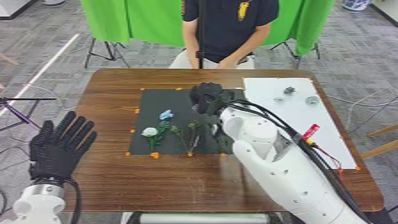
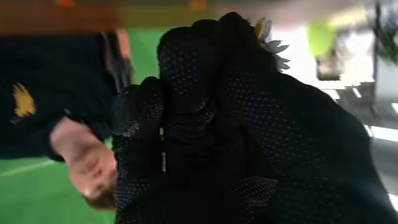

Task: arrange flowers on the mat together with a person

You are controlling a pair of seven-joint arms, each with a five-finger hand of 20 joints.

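Over the upper right of the black mat [image 1: 182,146], my right hand [image 1: 209,95] has its fingers curled. In the right wrist view, grey-white petals with a touch of yellow, part of a flower [image 2: 277,49], stick out at the tips of the right hand [image 2: 191,125], which pinches it; its stem is hidden. A blue flower [image 1: 167,115] and a white flower [image 1: 150,132] with green leaves lie on the mat's left half. Greenery [image 1: 194,131] lies near its middle. My left hand [image 1: 60,147] is open at the table's left side, away from the mat.
A white sheet [image 1: 271,89] covers the table's right side, partly under my right arm. Several small greyish flowers [image 1: 312,100] lie on its far part. Orange pieces [image 1: 155,155] line the black mat's edges. The wooden table [image 1: 107,105] extends around the mat.
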